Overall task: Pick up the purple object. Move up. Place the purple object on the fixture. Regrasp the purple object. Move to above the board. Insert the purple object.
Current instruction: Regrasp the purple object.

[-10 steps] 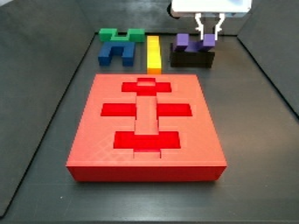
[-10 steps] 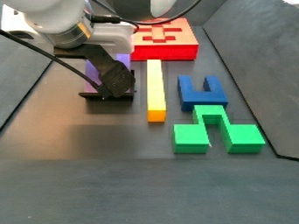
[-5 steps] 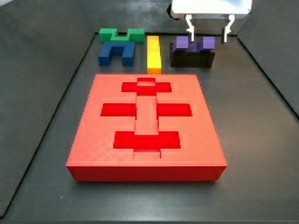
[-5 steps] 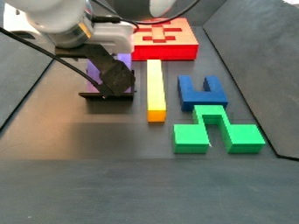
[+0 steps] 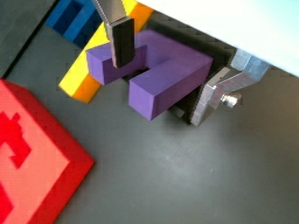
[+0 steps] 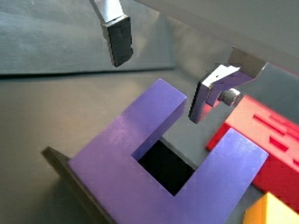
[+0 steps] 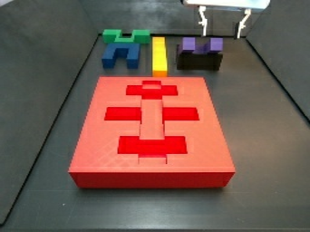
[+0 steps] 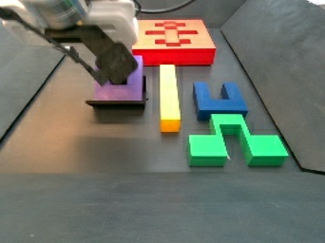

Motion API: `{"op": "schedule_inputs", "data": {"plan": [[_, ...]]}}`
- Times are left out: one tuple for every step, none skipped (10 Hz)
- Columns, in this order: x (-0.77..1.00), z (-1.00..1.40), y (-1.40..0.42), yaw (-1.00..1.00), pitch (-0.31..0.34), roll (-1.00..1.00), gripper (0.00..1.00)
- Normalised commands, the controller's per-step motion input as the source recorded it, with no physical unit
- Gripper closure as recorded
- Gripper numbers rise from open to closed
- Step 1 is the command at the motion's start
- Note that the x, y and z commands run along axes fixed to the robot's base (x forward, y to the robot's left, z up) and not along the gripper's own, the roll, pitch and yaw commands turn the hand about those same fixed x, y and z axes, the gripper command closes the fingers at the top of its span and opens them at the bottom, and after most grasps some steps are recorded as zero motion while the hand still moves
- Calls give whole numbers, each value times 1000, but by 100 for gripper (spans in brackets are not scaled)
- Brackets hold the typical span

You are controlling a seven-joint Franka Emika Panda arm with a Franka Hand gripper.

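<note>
Purple object (image 7: 202,43): one, on one fixture (image 7: 200,62); end effector (image 7: 224,22) empty above.

Dark floor (image 7: 49,136): board (image 7: 151,136), fixture (image 7: 201,62); hand (image 7: 223,20) above.

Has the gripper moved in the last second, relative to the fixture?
Yes. The gripper has risen, open, clear of the purple object, which stays seated on the fixture.

A violet-purple object (image 7: 202,44) sits on the black fixture (image 7: 201,62), below the gripper (image 7: 224,23) with its silver fingers (image 6: 216,90) and dark pads. Behind the bright red board (image 7: 151,131) on the dark grey floor (image 7: 49,127) lie a yellow bar (image 7: 160,53), a blue arch block (image 7: 118,55) and a green block (image 7: 125,37).
</note>
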Motion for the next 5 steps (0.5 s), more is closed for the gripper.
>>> {"op": "schedule_inputs", "data": {"plan": [[-14, 0, 0, -94, 0, 954, 0], [-111, 0, 0, -111, 0, 923, 0], [-103, 0, 0, -109, 0, 903, 0], [-91, 0, 0, -103, -6, 886, 0], [-63, -3, 0, -83, -51, 820, 0]]}}
